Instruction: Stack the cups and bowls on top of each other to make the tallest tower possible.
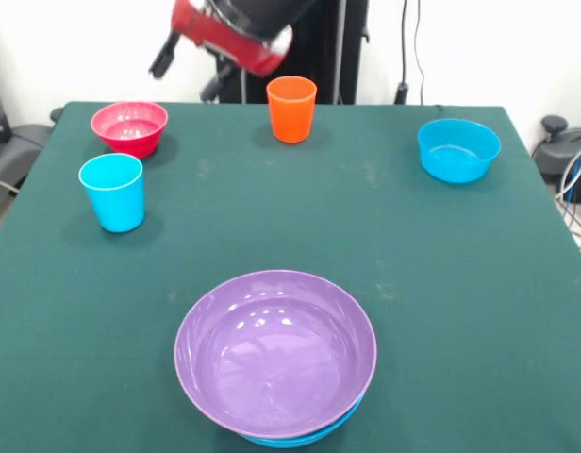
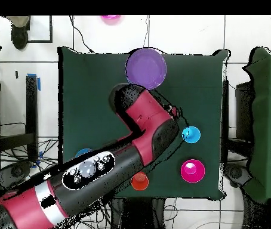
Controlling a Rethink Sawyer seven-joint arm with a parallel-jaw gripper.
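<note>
- We see a purple bowl (image 1: pixel 275 351) at the near edge of the green table (image 1: pixel 441 283); it sits nested in a blue bowl (image 1: pixel 305 438), of which only a thin rim shows beneath it on the near right; from overhead the purple bowl (image 2: pixel 145 68) lies at the table's far edge.
- A light blue cup (image 1: pixel 112 192) stands upright on the left, well apart from that stack; overhead it shows as a small blue ring (image 2: pixel 191 135) just beside the arm.
- A small crimson bowl (image 1: pixel 130 127) sits at the far left, behind the light blue cup and apart from it; overhead it reads as pink (image 2: pixel 193 170).
- An orange cup (image 1: pixel 291 109) stands upright at the far middle; overhead it shows (image 2: pixel 139 180) partly under the arm.
- A second blue bowl (image 1: pixel 458 149) sits alone at the far right.
- The red and black arm (image 1: pixel 236 33) hangs above the far left of the table; overhead it stretches (image 2: pixel 102 164) across the middle.
- We can make out the gripper in the front view; it is wide open and holding nothing.
</note>
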